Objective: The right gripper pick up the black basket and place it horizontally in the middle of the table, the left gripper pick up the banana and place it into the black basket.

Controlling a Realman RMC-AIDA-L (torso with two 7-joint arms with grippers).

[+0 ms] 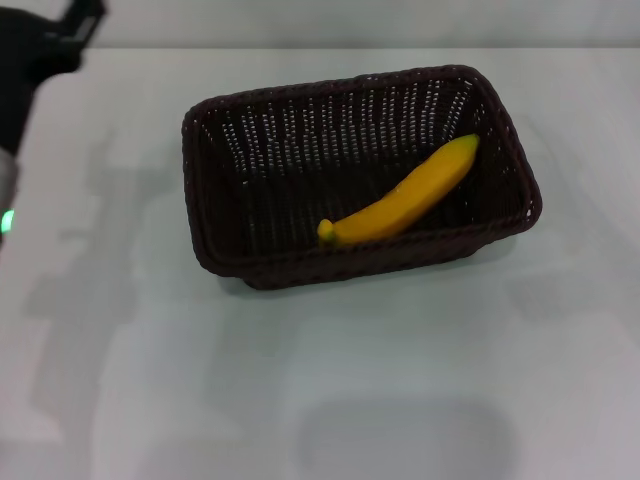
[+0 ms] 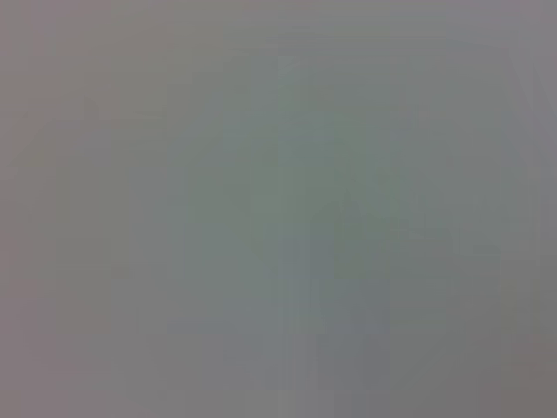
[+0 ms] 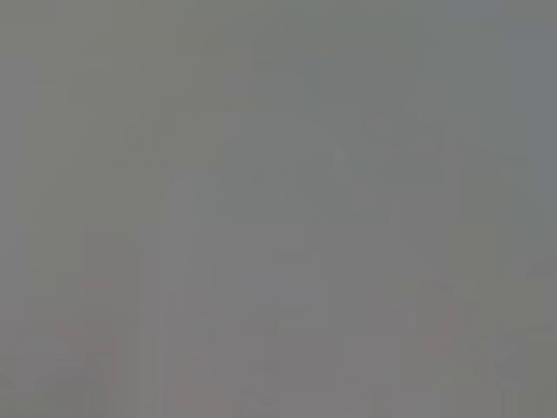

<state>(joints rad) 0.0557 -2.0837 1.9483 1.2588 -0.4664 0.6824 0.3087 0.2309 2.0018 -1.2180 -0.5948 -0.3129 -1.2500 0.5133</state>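
The black basket [image 1: 225, 255] lies with its long side across the middle of the white table [image 1: 320, 390] in the head view. The yellow banana [image 1: 405, 195] rests inside it, slanting from the near wall up toward the far right corner, stem end nearest me. My left gripper [image 1: 80, 22] is a dark shape at the far left corner of the view, well away from the basket and holding nothing that I can see. The right gripper is out of view. Both wrist views show only a plain grey surface.
A green light [image 1: 6, 220] glows on the left arm at the left edge. Bare tabletop surrounds the basket on all sides, with soft shadows on it in front and to the left.
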